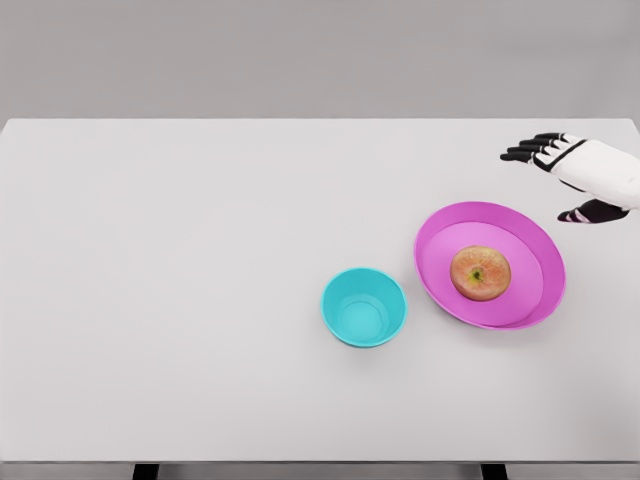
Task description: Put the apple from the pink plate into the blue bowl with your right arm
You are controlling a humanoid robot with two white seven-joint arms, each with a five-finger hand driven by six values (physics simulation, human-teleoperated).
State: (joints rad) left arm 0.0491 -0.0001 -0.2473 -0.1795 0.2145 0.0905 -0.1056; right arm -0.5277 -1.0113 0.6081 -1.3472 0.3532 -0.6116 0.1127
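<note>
A blue bowl (364, 307) stands on the pale grey table (180, 300), just left of the pink plate (532, 240) where the red-yellow apple (481, 273) sits, stem up. Beyond the plate, the right hand (580, 175) hovers with fingers (525, 152) spread, holding nothing. Behind is a plain grey wall (300, 50).

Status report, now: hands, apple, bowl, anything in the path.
Right hand open, hovering beyond the pink plate, holding nothing. Left hand out of view. Apple on the plate; blue bowl empty, beside it. Path between them unobstructed.

The right hand (585, 175) has a white shell, with black fingers (525, 152) and thumb.
</note>
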